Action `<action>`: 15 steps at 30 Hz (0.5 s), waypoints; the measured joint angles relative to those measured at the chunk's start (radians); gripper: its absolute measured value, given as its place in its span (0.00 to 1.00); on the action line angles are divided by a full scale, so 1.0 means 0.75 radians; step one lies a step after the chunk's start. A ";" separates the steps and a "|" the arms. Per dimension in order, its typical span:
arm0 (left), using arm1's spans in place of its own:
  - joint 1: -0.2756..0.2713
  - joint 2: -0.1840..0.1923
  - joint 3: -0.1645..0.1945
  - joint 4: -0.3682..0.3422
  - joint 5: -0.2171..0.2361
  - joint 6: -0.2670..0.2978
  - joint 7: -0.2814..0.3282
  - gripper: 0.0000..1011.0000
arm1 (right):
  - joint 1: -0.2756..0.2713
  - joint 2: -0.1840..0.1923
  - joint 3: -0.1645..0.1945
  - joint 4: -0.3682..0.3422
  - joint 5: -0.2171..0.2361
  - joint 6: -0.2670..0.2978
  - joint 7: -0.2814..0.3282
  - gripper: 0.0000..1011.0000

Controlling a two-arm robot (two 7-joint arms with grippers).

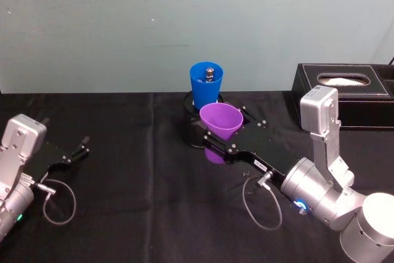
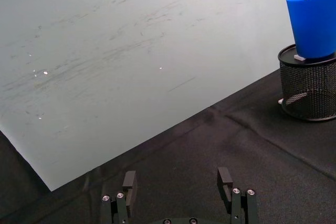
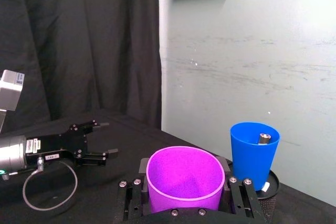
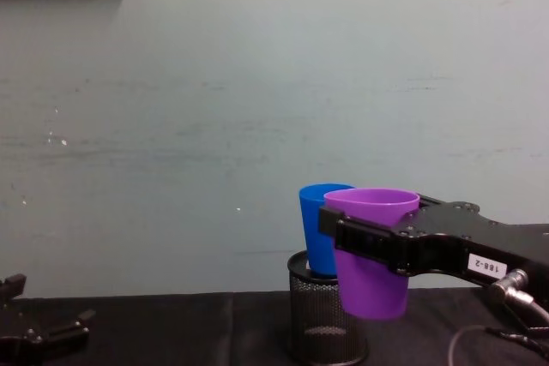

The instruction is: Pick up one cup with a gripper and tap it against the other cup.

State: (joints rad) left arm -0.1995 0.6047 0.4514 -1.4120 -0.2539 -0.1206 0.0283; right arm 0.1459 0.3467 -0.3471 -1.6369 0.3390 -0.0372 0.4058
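- Right gripper, black and flat-jawed with a small white numbered label, is clamped on the purple plastic tapered tumbler, one jaw on each side of the wall below the rim.
- That purple tumbler is held upright and clear of the black cloth-covered table, mouth up. In the chest view its rim sits about level with the rim of the other cup.
- Just behind it stands the bright blue plastic tapered tumbler, standing on the base of an upturned black wire-mesh pen holder.
- From the head camera the purple rim overlaps the blue cup's lower wall. Whether the two walls touch I cannot tell.
- A small dark cylindrical object pokes up inside the blue cup.
- The mesh holder sits directly behind and below the held cup, close to the gripper's jaws.
- A black box with white tissue at its slot rests against the pale wall, well to the right of the cups.
- A loop of grey cable hangs at the right wrist.
- Left gripper lies low over the cloth far to the left, jaws spread and holding nothing.
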 joint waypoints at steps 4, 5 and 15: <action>0.000 0.000 0.000 0.000 0.000 0.000 0.000 0.99 | 0.000 0.000 0.000 0.001 0.000 -0.001 0.000 0.73; 0.000 0.000 0.000 0.000 0.000 0.000 0.000 0.99 | 0.000 0.000 0.000 0.001 0.000 -0.001 0.000 0.73; 0.000 0.000 0.000 0.000 0.000 0.000 0.000 0.99 | 0.000 0.000 0.000 0.001 0.000 -0.001 0.000 0.73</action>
State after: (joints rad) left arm -0.1995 0.6047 0.4513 -1.4120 -0.2540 -0.1206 0.0283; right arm 0.1459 0.3467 -0.3470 -1.6362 0.3390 -0.0376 0.4057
